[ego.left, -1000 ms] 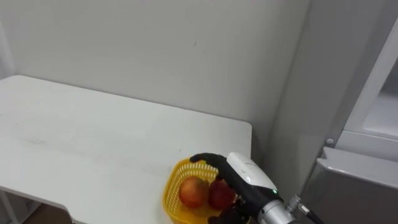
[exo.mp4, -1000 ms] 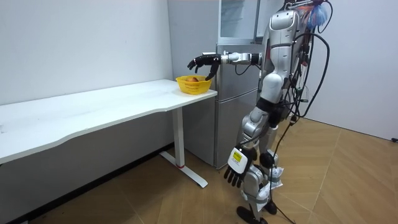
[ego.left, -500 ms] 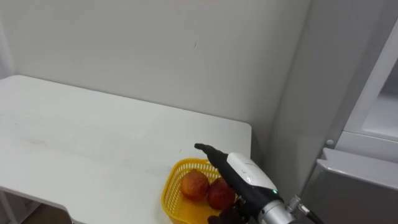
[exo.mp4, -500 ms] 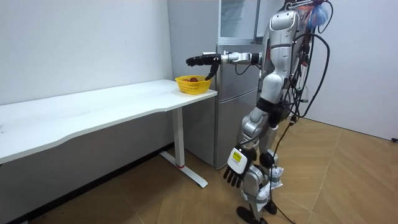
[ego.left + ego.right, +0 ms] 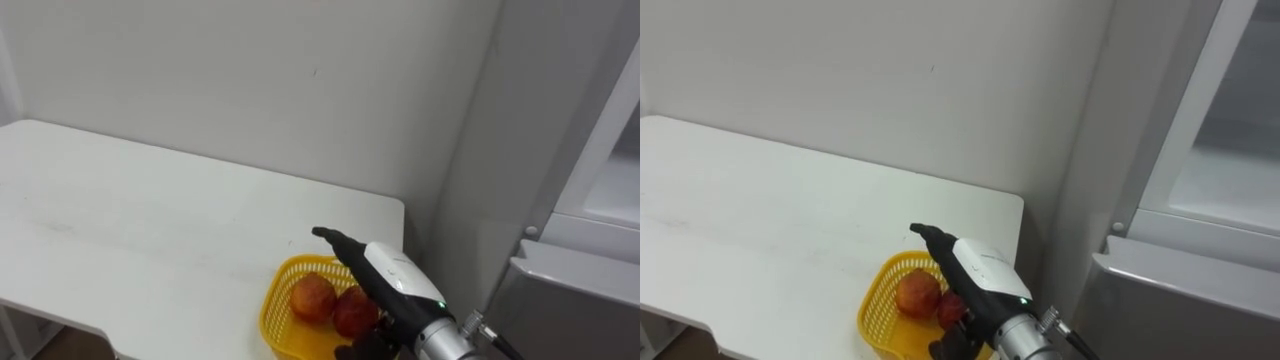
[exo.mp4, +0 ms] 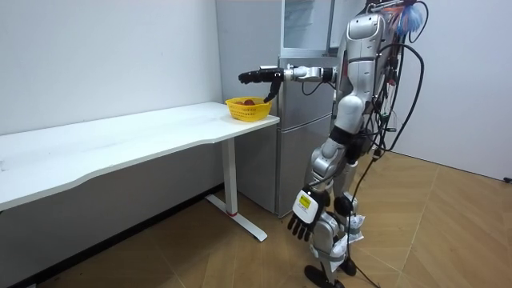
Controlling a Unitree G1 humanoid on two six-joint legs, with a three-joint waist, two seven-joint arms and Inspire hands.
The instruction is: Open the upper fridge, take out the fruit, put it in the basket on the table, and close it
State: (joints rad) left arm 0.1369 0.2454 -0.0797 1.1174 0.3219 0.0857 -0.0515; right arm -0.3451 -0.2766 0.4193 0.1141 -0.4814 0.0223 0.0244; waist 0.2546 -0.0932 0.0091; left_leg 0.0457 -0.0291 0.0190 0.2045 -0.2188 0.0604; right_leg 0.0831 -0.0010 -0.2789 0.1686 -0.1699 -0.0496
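A yellow basket [image 5: 270, 308] [image 5: 869, 314] [image 6: 250, 108] stands on the white table's near right corner, beside the fridge. In it lie an orange-red fruit [image 5: 313, 297] [image 5: 917, 295] and a darker red fruit [image 5: 352, 312], side by side. My right hand [image 5: 385, 275] [image 5: 975, 262] [image 6: 256, 77] hovers just above the basket with straight fingers pointing away from me; it is open and holds nothing. My left hand [image 6: 303, 214] hangs open beside my leg.
The white table [image 5: 150, 230] [image 6: 120, 136] runs off to my left along the wall. The grey fridge [image 6: 308, 48] stands right of the table; its upper compartment [image 5: 615, 190] is open, with the door's edge [image 5: 600, 120] close to my right arm.
My right hand's fingers, curled down over the basket a second ago, have straightened and lifted slightly. The basket and the darker red fruit stay put, but the orange-red one has shifted a little toward the basket's far side.
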